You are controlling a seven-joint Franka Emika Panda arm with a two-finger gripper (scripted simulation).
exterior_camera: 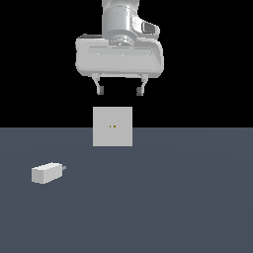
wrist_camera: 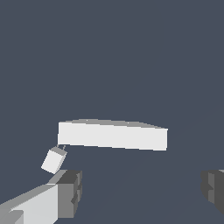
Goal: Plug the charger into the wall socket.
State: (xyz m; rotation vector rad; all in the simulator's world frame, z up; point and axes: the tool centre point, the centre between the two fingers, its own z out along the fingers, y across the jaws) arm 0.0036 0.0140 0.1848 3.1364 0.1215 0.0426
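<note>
Exterior view: claw (exterior_camera: pixel 120 92) spread above socket (exterior_camera: pixel 112 126), charger (exterior_camera: pixel 46 173) well apart.

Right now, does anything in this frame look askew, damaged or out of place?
Nothing stands out. The charger lies on the floor toward the exterior view's left, apart from the upright wall socket, not yet plugged in. The end effector hangs open above the socket, empty.

**A bare slate surface under black**

The flat, dark slate-blue tabletop (exterior_camera: pixel 188 207) fills the lower half of the exterior view, matte and evenly coloured, with no markings or texture. Its far edge runs as a straight horizontal line across the picture. Above that line lies a plain black backdrop (exterior_camera: pixel 29 59). In the wrist view the same blue-grey surface fills the background.
</note>
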